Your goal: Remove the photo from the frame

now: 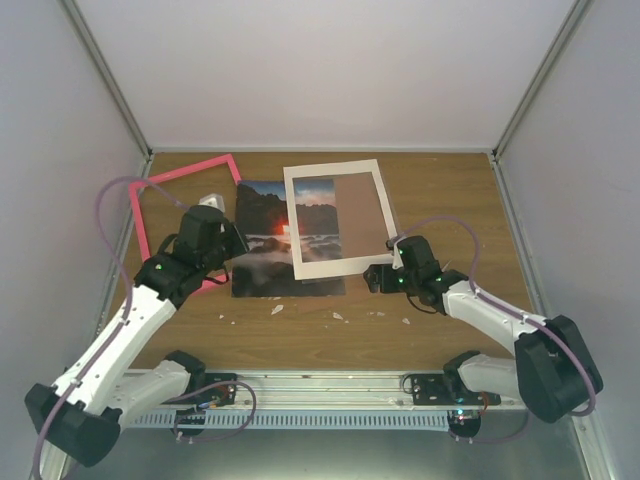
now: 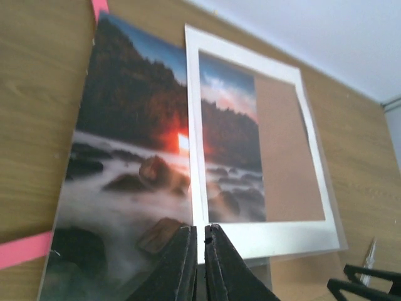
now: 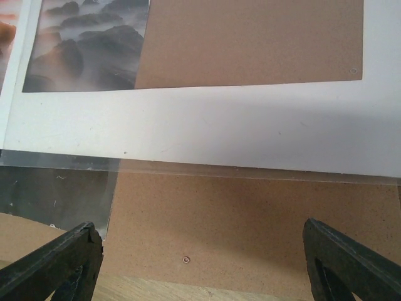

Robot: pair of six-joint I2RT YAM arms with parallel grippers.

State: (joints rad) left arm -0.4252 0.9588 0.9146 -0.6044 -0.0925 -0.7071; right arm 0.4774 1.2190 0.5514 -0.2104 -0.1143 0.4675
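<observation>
The photo [image 1: 265,240] lies flat on the table, out of the frame [image 1: 160,195], which is the pink-red border to its left. A white mat board [image 1: 340,262] covers the photo's right part and a brown backing board [image 1: 362,215]. My left gripper [image 1: 236,252] hovers at the photo's left side. In the left wrist view its fingers [image 2: 183,263] are closed to a hairline gap over the photo's [image 2: 125,144] near edge, with nothing seen between them. My right gripper [image 3: 200,263] is open wide over the backing board's [image 3: 250,219] near edge.
A clear pane [image 3: 250,168] sticks out from under the mat's [image 3: 207,125] near edge. Small white scraps [image 1: 277,309] lie on the wooden table [image 1: 450,200] in front of the photo. White walls enclose the table on three sides.
</observation>
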